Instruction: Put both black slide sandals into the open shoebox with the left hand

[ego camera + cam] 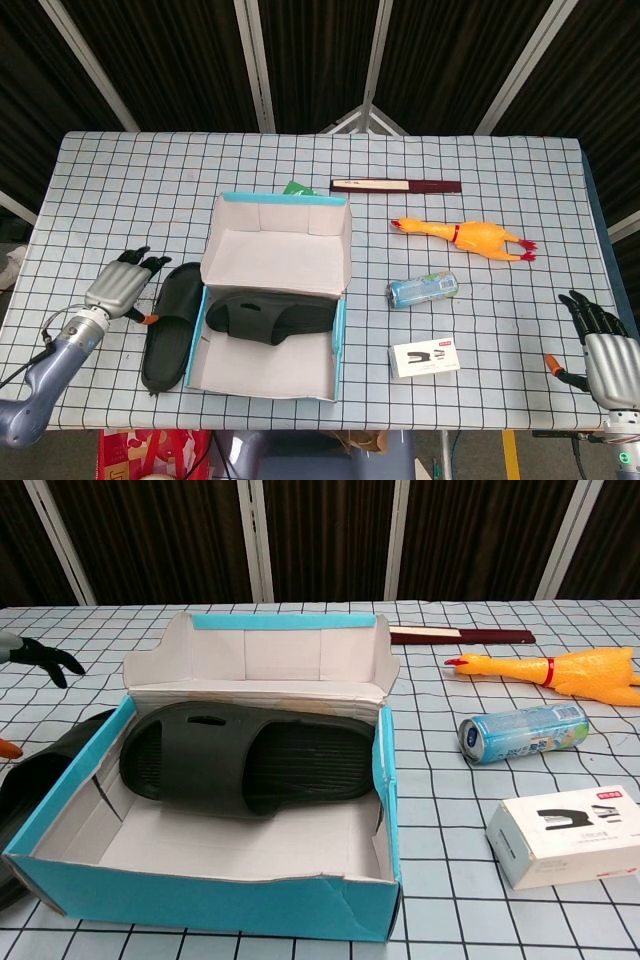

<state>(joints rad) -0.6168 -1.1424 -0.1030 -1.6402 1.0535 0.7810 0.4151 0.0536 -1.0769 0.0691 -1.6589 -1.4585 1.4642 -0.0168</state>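
Note:
The open shoebox [335, 335] [200, 898] with teal walls sits at the table's front centre, its lid flap raised at the back. One black slide sandal [270, 316] [250, 765] lies across the inside of the box. The second black sandal [170, 325] [40, 770] lies on the table just left of the box. My left hand [122, 287] [35, 657] hovers close to that sandal's far end, fingers spread, holding nothing. My right hand [600, 347] hovers open above the table's front right corner, far from the box.
A rubber chicken [468, 237], a teal can [422, 290] lying on its side, a white stapler box [425, 357] and a long dark red box [396, 186] lie right of and behind the shoebox. A green item [294, 188] peeks from behind the lid.

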